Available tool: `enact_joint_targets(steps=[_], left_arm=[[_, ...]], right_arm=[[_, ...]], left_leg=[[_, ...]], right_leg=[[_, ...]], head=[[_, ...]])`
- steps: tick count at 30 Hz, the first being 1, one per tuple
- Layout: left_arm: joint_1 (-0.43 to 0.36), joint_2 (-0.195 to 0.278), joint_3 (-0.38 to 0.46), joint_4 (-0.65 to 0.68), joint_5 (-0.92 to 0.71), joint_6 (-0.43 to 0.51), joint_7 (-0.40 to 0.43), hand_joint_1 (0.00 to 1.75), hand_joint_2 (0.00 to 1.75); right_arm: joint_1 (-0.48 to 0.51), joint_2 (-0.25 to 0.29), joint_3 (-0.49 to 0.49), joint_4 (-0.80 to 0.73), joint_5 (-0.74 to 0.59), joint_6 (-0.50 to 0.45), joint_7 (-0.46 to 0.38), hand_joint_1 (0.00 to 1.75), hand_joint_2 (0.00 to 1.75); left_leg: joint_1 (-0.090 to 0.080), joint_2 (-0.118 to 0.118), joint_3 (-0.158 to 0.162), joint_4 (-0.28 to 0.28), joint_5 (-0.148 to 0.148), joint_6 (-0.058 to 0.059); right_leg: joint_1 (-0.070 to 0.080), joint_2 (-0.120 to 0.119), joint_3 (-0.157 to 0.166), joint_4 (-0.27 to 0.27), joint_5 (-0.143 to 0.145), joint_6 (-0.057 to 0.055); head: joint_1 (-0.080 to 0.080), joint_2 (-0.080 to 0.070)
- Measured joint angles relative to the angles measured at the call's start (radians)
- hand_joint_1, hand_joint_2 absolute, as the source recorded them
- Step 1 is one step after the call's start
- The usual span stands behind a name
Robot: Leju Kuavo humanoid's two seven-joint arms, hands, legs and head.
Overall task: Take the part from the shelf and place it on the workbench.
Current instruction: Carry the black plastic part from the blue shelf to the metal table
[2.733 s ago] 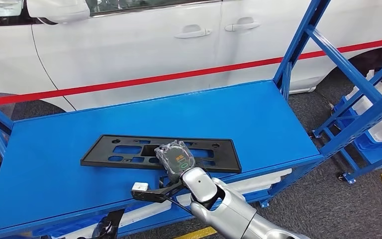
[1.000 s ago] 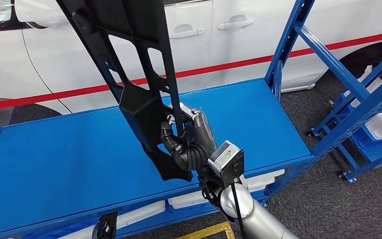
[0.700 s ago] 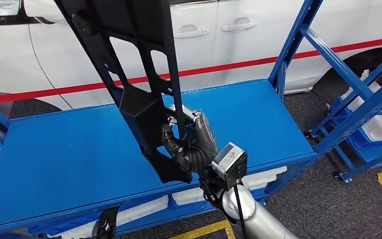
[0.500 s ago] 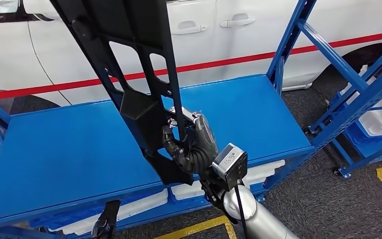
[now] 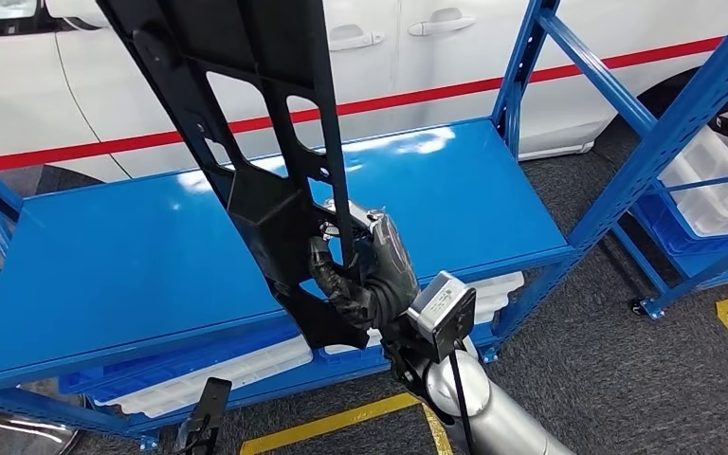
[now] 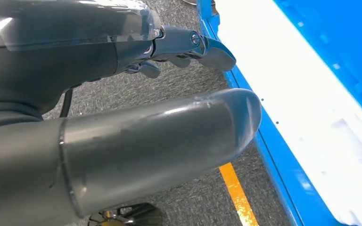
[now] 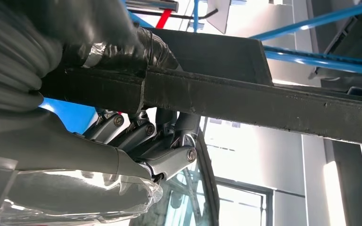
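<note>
Part [image 5: 246,123] upright above shelf [image 5: 85,265] front edge, right hand [image 5: 365,275] fingers [image 7: 136,134] wrapped around it

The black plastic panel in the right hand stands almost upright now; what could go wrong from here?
1. The right hand grips the black panel near its lower end, so the long upper part may lever it and make it slip or turn.
2. The panel's top rises out of the head view in front of the white car; its clearance cannot be judged, so a swing might strike the car.
3. The blue shelf post stands close on the right; turning that way could catch the panel.
</note>
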Motion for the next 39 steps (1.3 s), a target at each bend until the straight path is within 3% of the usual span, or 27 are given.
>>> enact_joint_targets(steps=[2,5,6,8,10,11,12,13,15,17,18,20,22,25,26,27,28,30,32,33,36,37,39], left_arm=[[-0.004,0.000,0.000,0.000,-0.001,0.001,-0.001,0.00,0.00],[-0.003,0.001,-0.001,0.000,-0.002,0.002,0.001,0.00,0.00],[-0.002,0.001,-0.001,0.000,-0.002,0.002,0.000,0.00,0.00],[-0.002,0.001,-0.002,0.000,-0.001,0.004,-0.008,0.00,0.00],[-0.001,0.000,-0.003,0.001,0.002,0.005,-0.016,0.00,0.00],[-0.001,0.001,-0.003,0.001,0.003,0.005,-0.017,0.00,0.00],[-0.001,0.001,-0.003,0.002,0.004,0.005,-0.017,0.00,0.00],[-0.001,0.001,-0.003,0.002,0.006,0.004,-0.017,0.00,0.00],[-0.002,0.000,-0.003,0.002,0.007,0.004,-0.016,0.00,0.00],[-0.003,0.000,-0.003,0.002,0.006,0.007,-0.015,0.00,0.00],[-0.003,0.000,-0.003,0.002,0.006,0.010,-0.017,0.00,0.00],[-0.002,-0.001,-0.003,0.002,0.006,0.016,-0.023,0.00,0.00],[0.000,-0.001,-0.003,0.003,0.008,0.020,-0.029,0.00,0.00],[0.001,-0.001,-0.003,0.005,0.011,0.023,-0.036,0.00,0.00],[0.006,0.001,-0.003,0.006,0.004,0.027,-0.032,0.00,0.00],[0.019,0.006,-0.003,0.006,-0.012,0.032,-0.021,0.00,0.00],[0.042,0.014,-0.003,0.001,-0.035,0.033,-0.007,0.00,0.00],[0.132,0.045,0.004,-0.040,-0.088,0.001,-0.002,0.00,0.00],[0.253,0.081,0.048,-0.123,-0.166,-0.092,-0.064,0.00,0.00],[0.299,0.091,0.094,-0.158,-0.232,-0.136,-0.110,0.00,0.00],[0.300,0.082,0.251,-0.147,-0.430,-0.152,-0.210,0.00,0.00],[0.267,0.075,0.286,-0.116,-0.462,-0.133,-0.224,0.00,0.00],[0.195,0.059,0.340,-0.031,-0.499,-0.103,-0.229,0.00,0.00]], right_arm=[[0.000,0.000,0.000,-0.001,0.000,0.000,0.000,1.75,1.75],[0.000,0.000,0.000,-0.002,0.001,0.000,0.000,1.75,1.75],[0.000,-0.001,0.000,-0.002,0.002,0.000,0.000,1.75,1.75],[0.001,-0.002,0.000,-0.002,0.003,0.001,-0.001,1.75,1.75],[0.003,-0.004,-0.001,-0.002,0.003,0.002,-0.002,1.75,1.75],[0.004,-0.005,-0.001,-0.002,0.003,0.002,-0.002,1.75,1.75],[0.004,-0.005,-0.001,-0.002,0.003,0.002,-0.002,1.75,1.75],[0.004,-0.005,-0.001,-0.002,0.003,0.001,-0.002,1.75,1.75],[0.003,-0.005,-0.001,-0.003,0.006,0.001,-0.001,1.75,1.75],[0.004,-0.006,-0.001,-0.004,0.010,0.001,0.000,1.75,1.75],[0.005,-0.006,-0.001,-0.005,0.011,0.001,0.000,1.75,1.75],[0.010,-0.008,-0.001,-0.005,0.012,0.002,-0.001,1.75,1.75],[0.013,-0.009,-0.001,-0.005,0.012,0.004,-0.004,1.75,1.75],[0.017,-0.010,-0.001,-0.005,0.014,0.005,-0.006,1.75,1.75],[0.021,-0.010,-0.002,-0.005,0.021,-0.001,-0.006,1.75,1.75],[0.029,-0.010,-0.004,-0.007,0.037,-0.017,-0.006,1.75,1.75],[0.041,-0.010,-0.010,-0.011,0.058,-0.039,-0.006,1.75,1.75],[0.077,-0.017,-0.031,-0.031,0.091,-0.074,-0.008,1.75,1.75],[0.127,-0.034,-0.065,-0.067,0.095,-0.058,-0.014,1.75,1.75],[0.151,-0.042,-0.083,-0.085,0.097,-0.039,-0.017,1.75,1.75],[0.187,-0.052,-0.112,-0.114,0.111,-0.007,-0.018,1.75,1.75],[0.188,-0.053,-0.115,-0.116,0.111,-0.002,-0.018,1.75,1.75],[0.187,-0.054,-0.116,-0.117,0.102,0.003,-0.021,1.75,1.75]], left_leg=[[-0.006,-0.001,0.073,-0.112,-0.007,0.011],[-0.008,0.001,0.080,-0.147,-0.001,0.027],[-0.005,0.004,0.075,-0.151,0.008,0.034],[0.000,0.009,0.057,-0.157,0.031,0.047],[-0.001,0.010,0.028,-0.154,0.051,0.051],[-0.001,0.011,0.014,-0.153,0.060,0.049],[-0.001,0.012,0.001,-0.150,0.069,0.047],[-0.001,0.012,-0.012,-0.146,0.076,0.045],[-0.001,0.012,-0.033,-0.136,0.086,0.038],[-0.004,0.011,-0.045,-0.128,0.097,0.027],[-0.005,0.011,-0.048,-0.127,0.104,0.020],[-0.003,0.010,-0.053,-0.127,0.112,0.007],[0.000,0.009,-0.073,-0.096,0.073,-0.003],[0.002,0.009,-0.132,0.080,-0.060,-0.013],[0.002,0.009,-0.143,0.135,-0.081,-0.014],[0.002,0.009,-0.137,0.162,-0.080,-0.013],[0.001,0.009,-0.111,0.150,-0.061,-0.011],[-0.002,0.009,-0.008,0.033,-0.018,-0.001],[-0.007,0.009,0.092,-0.103,-0.019,0.008],[-0.011,0.009,0.115,-0.141,-0.027,0.012],[-0.015,-0.001,0.105,-0.168,-0.006,0.030],[-0.012,-0.003,0.096,-0.174,0.008,0.038],[-0.008,-0.003,0.072,-0.179,0.034,0.049]], right_leg=[[0.001,-0.001,-0.009,0.004,0.012,0.010],[-0.002,-0.001,-0.011,0.000,0.028,0.029],[-0.002,0.001,-0.017,0.009,0.016,0.034],[-0.005,0.004,-0.046,0.084,-0.060,0.044],[-0.010,0.005,-0.086,0.217,-0.146,0.051],[-0.012,0.005,-0.095,0.268,-0.162,0.055],[-0.014,0.004,-0.089,0.287,-0.155,0.057],[-0.016,0.004,-0.063,0.268,-0.131,0.058],[-0.018,0.004,0.034,0.141,-0.091,0.055],[-0.015,0.006,0.110,0.023,-0.092,0.047],[-0.012,0.007,0.121,-0.001,-0.098,0.041],[-0.010,0.005,0.113,-0.008,-0.087,0.025],[-0.013,0.002,0.097,-0.012,-0.068,0.006],[-0.010,0.000,0.057,-0.011,-0.036,-0.008],[-0.007,0.000,0.043,-0.009,-0.026,-0.009],[-0.005,0.000,0.029,-0.008,-0.017,-0.009],[-0.003,0.000,0.018,-0.007,-0.010,-0.009],[-0.001,0.004,0.002,-0.003,0.002,-0.007],[0.001,0.014,-0.006,0.000,0.013,0.001],[0.000,0.016,-0.009,-0.001,0.019,0.007],[-0.005,0.008,-0.018,-0.003,0.029,0.030],[-0.006,0.005,-0.025,0.012,0.006,0.037],[-0.010,0.006,-0.053,0.101,-0.085,0.048]], head=[[0.000,0.000],[0.000,0.000],[0.000,0.000],[0.000,0.000],[0.000,0.000],[0.000,0.000],[0.000,0.000],[0.000,0.000],[0.000,0.000],[0.000,0.000],[0.000,0.000],[0.000,0.000],[0.000,0.000],[0.000,0.000],[0.000,0.000],[0.000,0.000],[0.000,0.000],[0.000,0.000],[0.000,0.000],[0.000,0.000],[0.000,0.000],[0.000,0.000],[0.000,0.000]])
